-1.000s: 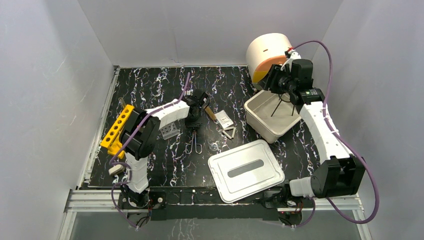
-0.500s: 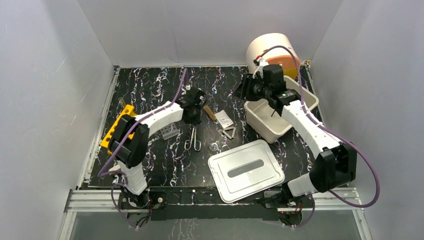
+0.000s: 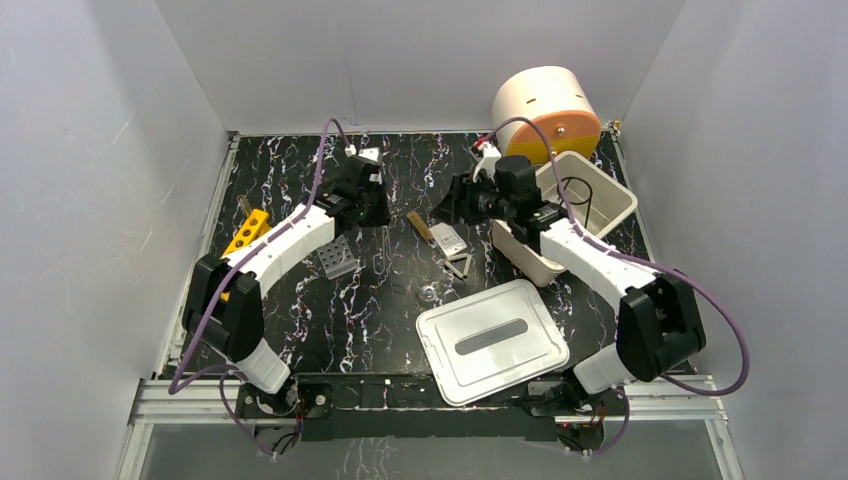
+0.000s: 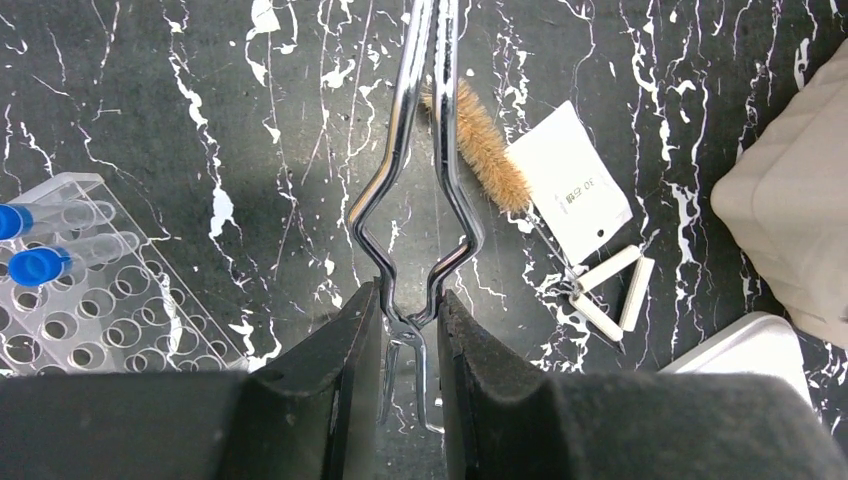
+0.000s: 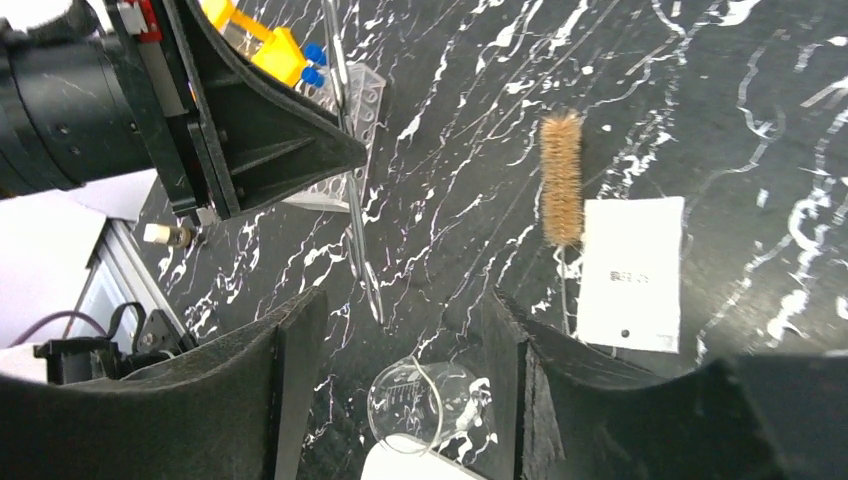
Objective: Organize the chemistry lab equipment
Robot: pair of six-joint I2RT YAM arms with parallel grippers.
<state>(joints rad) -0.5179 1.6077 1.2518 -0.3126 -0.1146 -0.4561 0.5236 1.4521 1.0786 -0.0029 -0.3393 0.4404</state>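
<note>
The left end effector (image 4: 410, 312) is pinched narrow on the tongs (image 4: 402, 120). Seen from above, it holds them over the surface (image 3: 300, 330) at about 11 o'clock. Whether their free end touches the surface I cannot tell. The rack (image 4: 110, 310) sits at 9 o'clock of the tongs, with two blue-capped tubes (image 4: 38, 265) standing in it. A yellow rack (image 3: 245, 232) lies at its 10 o'clock.

The right end effector (image 5: 405, 310) is spread wide and holds nothing, hanging over the surface near 12 o'clock. In its wrist view a small beaker (image 5: 420, 400) lies below, between the fingers (image 5: 300, 380).

Mid-surface lie the brush (image 3: 420, 228) and, just beside it at 4 o'clock, a white card (image 3: 448, 238). The triangle (image 3: 458, 264) is at 6 o'clock of the card.

The bin (image 3: 615, 200) stands at 2 o'clock with the black wire loop (image 3: 565, 183) inside. Its lid (image 3: 492, 340) lies apart at 5 o'clock. A white and orange drum (image 3: 545, 105) stands at 1 o'clock, behind the bin.
</note>
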